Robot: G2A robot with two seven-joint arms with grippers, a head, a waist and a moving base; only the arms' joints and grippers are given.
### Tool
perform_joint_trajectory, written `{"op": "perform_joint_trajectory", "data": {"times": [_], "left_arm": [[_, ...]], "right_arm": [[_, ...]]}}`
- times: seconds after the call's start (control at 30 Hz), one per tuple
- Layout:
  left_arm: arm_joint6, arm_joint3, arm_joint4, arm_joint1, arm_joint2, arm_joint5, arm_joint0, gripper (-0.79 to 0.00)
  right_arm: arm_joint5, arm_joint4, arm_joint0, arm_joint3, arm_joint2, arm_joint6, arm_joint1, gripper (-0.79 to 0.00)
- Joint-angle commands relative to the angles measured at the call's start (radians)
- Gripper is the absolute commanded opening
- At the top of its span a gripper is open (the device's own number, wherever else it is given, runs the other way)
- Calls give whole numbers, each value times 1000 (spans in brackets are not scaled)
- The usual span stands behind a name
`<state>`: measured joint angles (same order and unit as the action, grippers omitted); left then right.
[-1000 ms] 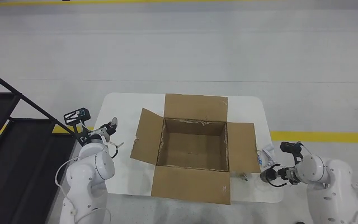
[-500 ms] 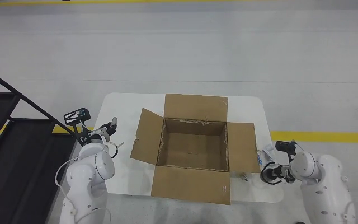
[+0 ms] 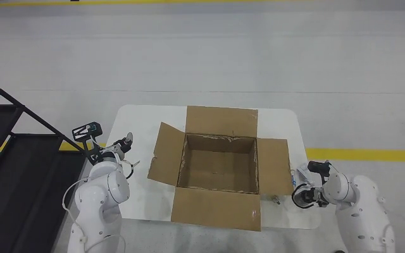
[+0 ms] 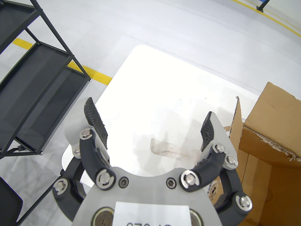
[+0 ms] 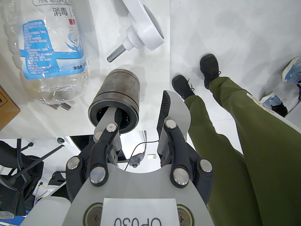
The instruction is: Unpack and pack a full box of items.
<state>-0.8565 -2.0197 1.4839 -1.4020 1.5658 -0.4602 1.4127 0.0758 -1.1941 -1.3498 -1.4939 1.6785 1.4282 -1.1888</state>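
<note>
Clear bottle (image 5: 44, 41) beside metal cylinder (image 5: 117, 95)

The cardboard box (image 3: 221, 120) is matt brown corrugated board, ragged and fibrous along its torn rim, on a smooth, glossy white table (image 4: 152, 88). The steel sleeve (image 5: 117, 88) looks dull and dark, the clear plastic bottle (image 5: 44, 36) crinkled with a shiny label (image 5: 51, 64), and the white plastic handle (image 5: 141, 19) glossy, its hex shaft (image 5: 115, 54) bare grey metal.
</note>
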Motion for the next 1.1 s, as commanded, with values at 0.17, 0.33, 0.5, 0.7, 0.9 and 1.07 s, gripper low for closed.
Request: {"op": "perform_joint_trajectory", "data": {"times": [0.17, 0.33, 0.5, 0.7, 0.9, 1.07], "left_arm": [[0, 0, 0, 0, 0, 0, 0, 0], [0, 0, 0, 0, 0, 0, 0, 0], [0, 0, 0, 0, 0, 0, 0, 0], [0, 0, 0, 0, 0, 0, 0, 0], [0, 0, 0, 0, 0, 0, 0, 0], [0, 0, 0, 0, 0, 0, 0, 0]], "right_arm": [[0, 13, 2, 26, -14, -27, 1, -533], [4, 14, 5, 40, -22, -42, 3, -785], [2, 28, -15, -6, -5, -36, 8, -785], [-1, 42, -65, -138, 57, 30, 20, -785], [9, 140, -148, -409, 194, 108, 35, -785], [60, 267, -232, -682, 279, 108, 48, -785]]}}
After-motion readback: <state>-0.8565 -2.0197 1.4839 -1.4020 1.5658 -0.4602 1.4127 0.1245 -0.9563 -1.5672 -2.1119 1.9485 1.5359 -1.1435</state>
